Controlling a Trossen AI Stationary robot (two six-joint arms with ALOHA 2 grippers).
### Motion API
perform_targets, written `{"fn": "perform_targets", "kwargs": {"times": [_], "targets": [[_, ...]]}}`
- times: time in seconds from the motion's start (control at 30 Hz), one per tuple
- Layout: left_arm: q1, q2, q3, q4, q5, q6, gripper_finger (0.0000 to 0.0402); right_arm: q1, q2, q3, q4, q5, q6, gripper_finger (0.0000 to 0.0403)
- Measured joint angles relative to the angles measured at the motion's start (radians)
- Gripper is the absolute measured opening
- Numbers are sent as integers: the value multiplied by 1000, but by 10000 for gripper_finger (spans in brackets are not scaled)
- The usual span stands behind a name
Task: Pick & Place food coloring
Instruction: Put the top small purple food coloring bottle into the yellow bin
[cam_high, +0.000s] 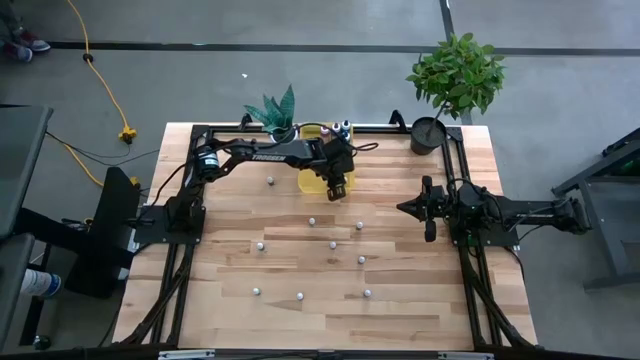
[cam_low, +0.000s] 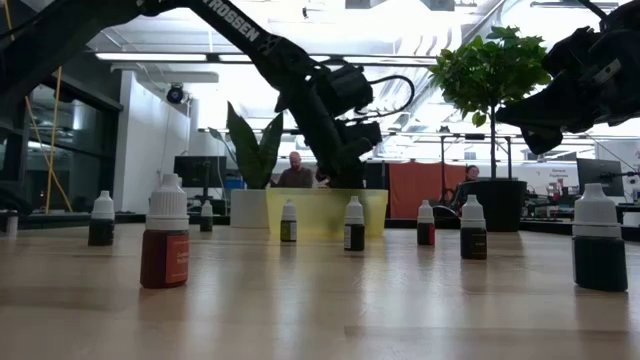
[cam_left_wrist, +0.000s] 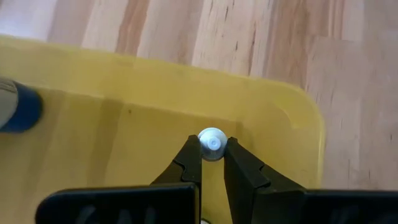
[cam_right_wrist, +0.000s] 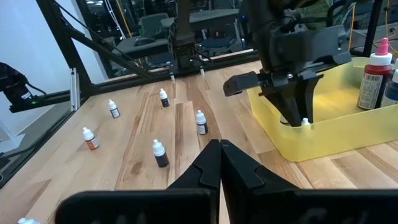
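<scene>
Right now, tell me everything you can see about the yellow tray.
The yellow tray is a translucent, plastic-looking rectangular bin with rounded corners and low walls, sitting flat on the wooden table at its far edge. A few upright bottles stand inside. The left gripper holds a white-capped bottle in it.

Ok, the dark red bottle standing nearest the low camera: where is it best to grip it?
By its white cap, coming straight down from above: the dark red bottle stands upright, apart from the other bottles, and the cap is its narrow top.
</scene>
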Motion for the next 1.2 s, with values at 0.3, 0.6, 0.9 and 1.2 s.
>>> {"fn": "perform_targets", "kwargs": {"times": [0.3, 0.6, 0.9, 1.2], "targets": [[0, 0, 0, -13, 0, -1, 35, 0, 0, 0, 0, 0, 0, 0], [0, 0, 0, -24, 0, -3, 85, 0, 0, 0, 0, 0, 0, 0], [0, 0, 0, -22, -1, -3, 89, 0, 0, 0, 0, 0, 0, 0], [0, 0, 6, -19, -27, 1, 90, 0, 0, 0, 0, 0, 0, 0]]}}
